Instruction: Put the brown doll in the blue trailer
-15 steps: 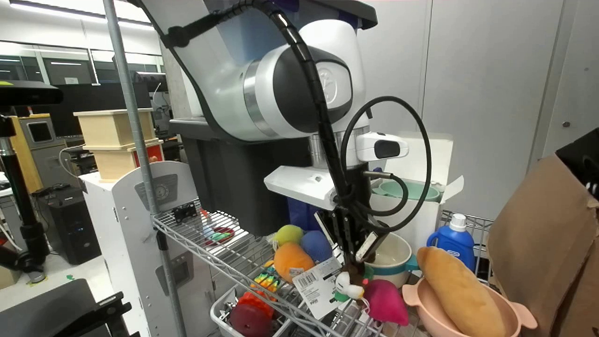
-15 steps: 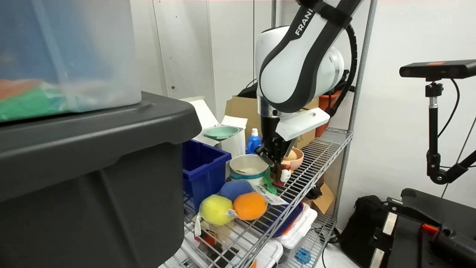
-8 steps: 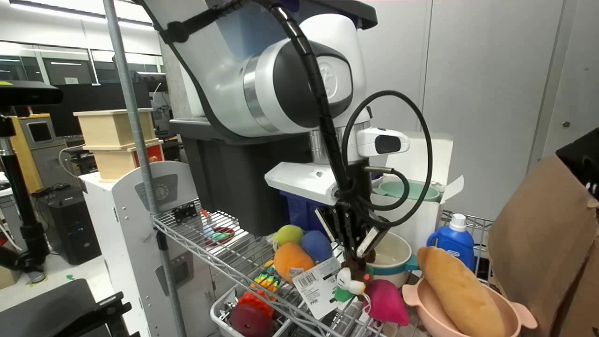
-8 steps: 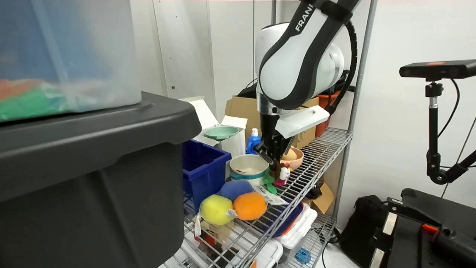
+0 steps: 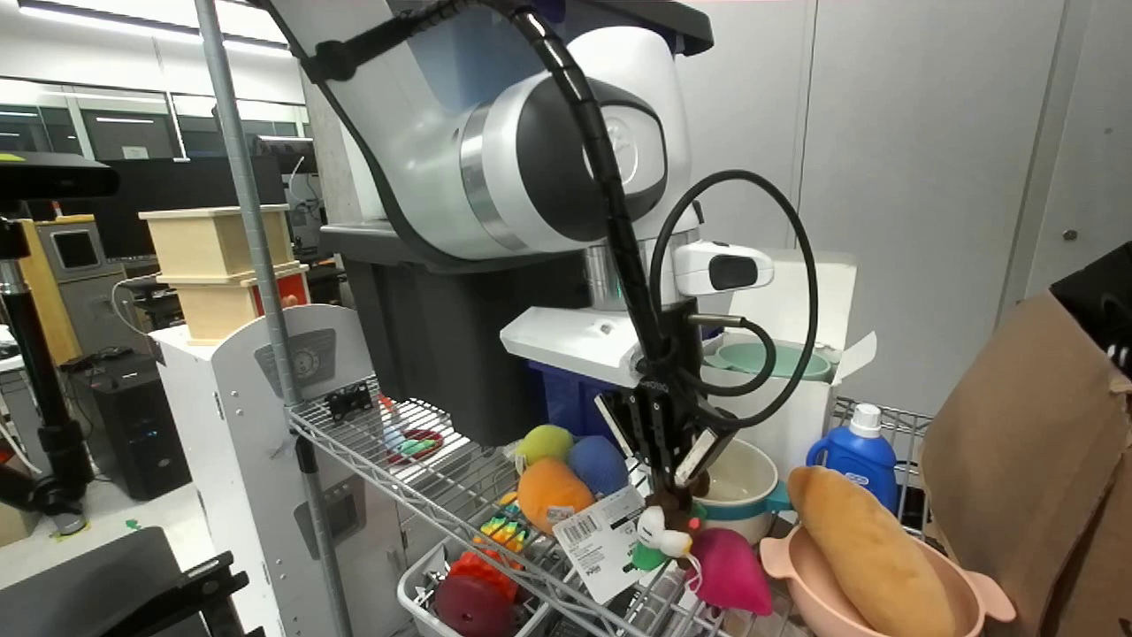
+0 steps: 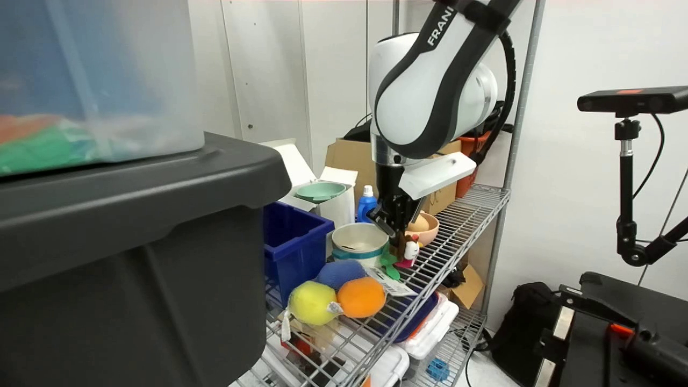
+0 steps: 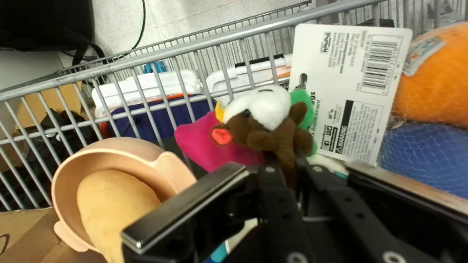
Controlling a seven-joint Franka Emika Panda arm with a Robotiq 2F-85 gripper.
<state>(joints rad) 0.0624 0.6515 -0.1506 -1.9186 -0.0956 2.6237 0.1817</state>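
You are gripping the brown doll (image 7: 268,128) with the claw (image 7: 286,164), its tips squeezing a narrow brown part, near the edge of the wire shelf; the views are not settling whether the plush is touching the wires. A slip is looking possible, because so little is sitting between the tips while the head is sticking out. The pink piece (image 7: 215,146) is lying beside or against the doll, and if the two are tangling, you are risking dragging it along. The white bucket (image 6: 359,256) is standing just beside the doll, so carrying low towards the blue trailer (image 6: 300,266) is inviting a knock against the bucket's rim. The wrist view is showing you the pinch but no trailer. In an exterior view you are seeing the trailer's inside (image 6: 290,224); in an exterior view the dark bin (image 5: 442,327) and the arm (image 5: 566,177) are leaving you only a patch of wall.
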